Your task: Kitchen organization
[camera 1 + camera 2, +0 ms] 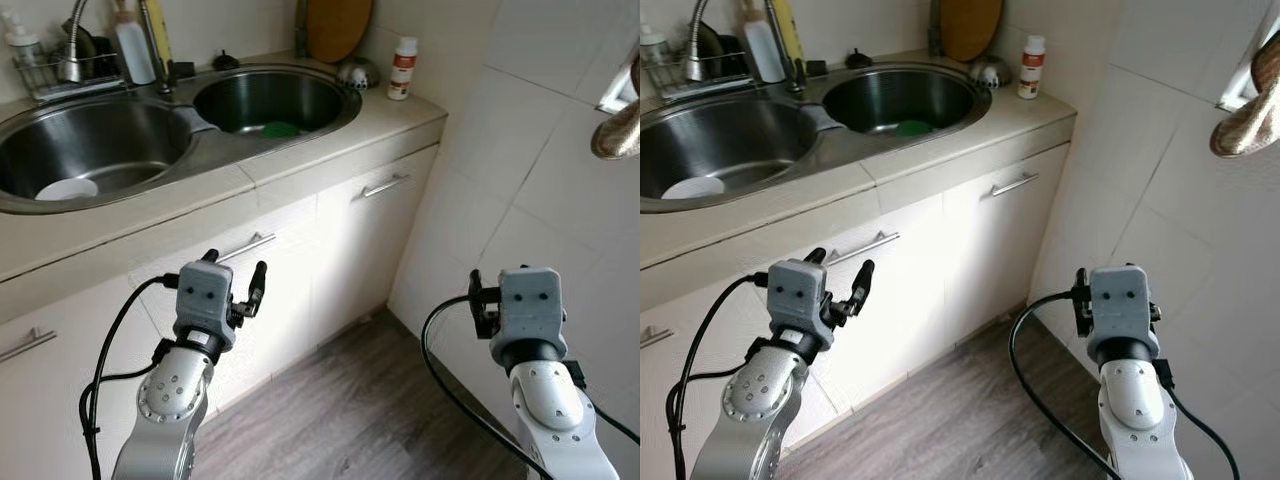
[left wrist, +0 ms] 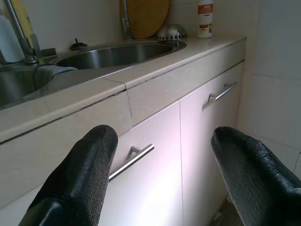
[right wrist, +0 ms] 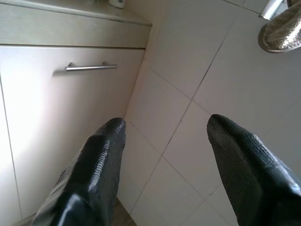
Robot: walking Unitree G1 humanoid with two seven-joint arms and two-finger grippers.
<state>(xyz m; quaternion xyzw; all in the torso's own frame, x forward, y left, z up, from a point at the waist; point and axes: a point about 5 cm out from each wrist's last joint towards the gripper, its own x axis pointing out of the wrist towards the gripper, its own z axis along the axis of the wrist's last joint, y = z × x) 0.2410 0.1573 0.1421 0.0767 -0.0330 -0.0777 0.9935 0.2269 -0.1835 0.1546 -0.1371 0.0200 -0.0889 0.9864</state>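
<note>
Small tiled kitchen corner: beige counter (image 1: 300, 160) w/ double steel sink (image 1: 150, 150) over white cabinets, wood-look floor below, white tile wall to the right. Nothing is being held yet; looks like the approach/survey step, robot standing short of the counter.

Left gripper (image 1: 236, 285) is hovering in front of the cabinet doors, below counter edge, fingers (image 2: 80, 174) spread wide w/ nothing between them. Wrist cam is looking along them at a bar handle (image 2: 131, 160) near, not touching. Right gripper (image 3: 164, 155) is raised by the tile wall, well apart from the counter, fingers likewise parted and empty, pointing toward the wall and the end cabinet's handle (image 3: 91, 67).

Items likely to be organized are sitting up top: white bottle w/ red label (image 1: 402, 68) at the counter's far right corner, small strainer-like object (image 1: 357, 72) just beside it, round wooden board (image 1: 338, 25) leaning on the back wall. White dish (image 1: 66, 188) is lying in the left basin, green thing (image 1: 280, 129) in the right basin. Rack w/ bottles (image 1: 60, 65) behind the faucet.

Next move, my guess: calling for stepping closer and lifting an arm above counter height; bottle is the easiest reach for the right arm. Task gives no specific target, so can't tell which goes first.
</note>
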